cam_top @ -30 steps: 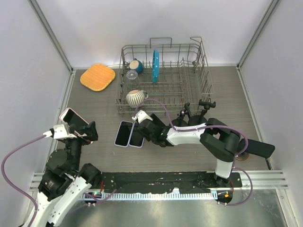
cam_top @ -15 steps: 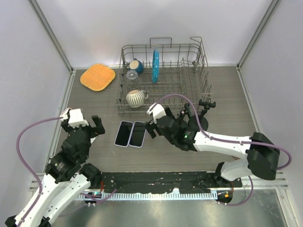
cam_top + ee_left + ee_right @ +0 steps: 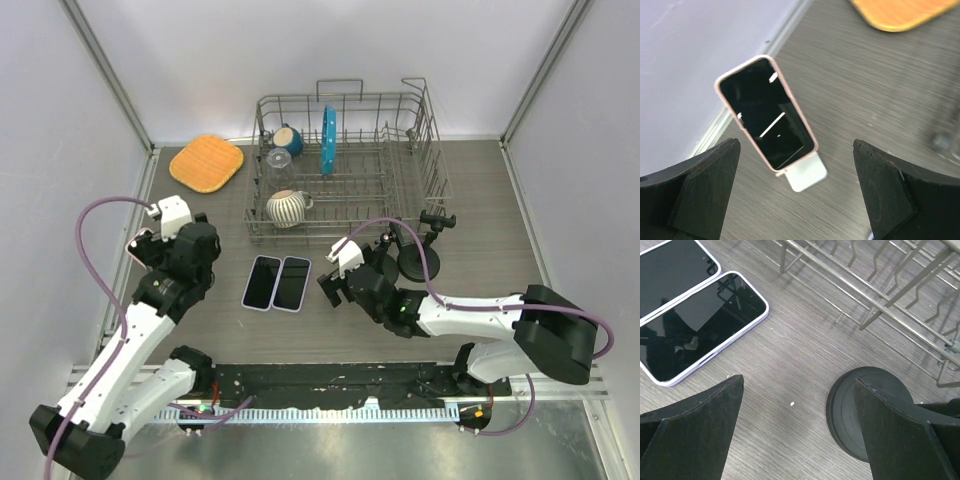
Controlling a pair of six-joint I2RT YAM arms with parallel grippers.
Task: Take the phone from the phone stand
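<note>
A phone [image 3: 765, 112] in a pink case leans upright on a small white phone stand [image 3: 802, 175] near the left wall. My left gripper [image 3: 800, 200] hovers above it, open, with one finger on each side and nothing between them. From above, the left arm hides nearly all of this phone [image 3: 136, 246], and the left gripper [image 3: 165, 255] is right over it. My right gripper [image 3: 338, 283] is open and empty above bare table. It sits between two flat phones and a black stand base [image 3: 870, 410].
Two phones [image 3: 262, 283] [image 3: 291, 284] lie flat side by side mid-table. A black clamp stand [image 3: 412, 262] stands right of my right gripper. A wire dish rack [image 3: 345, 165] with cups and a blue plate fills the back. An orange pad [image 3: 207, 162] lies back left.
The left arm moved down until its gripper came over the pink-cased phone. The right gripper opened wider and drew back to the right, away from the two flat phones.
</note>
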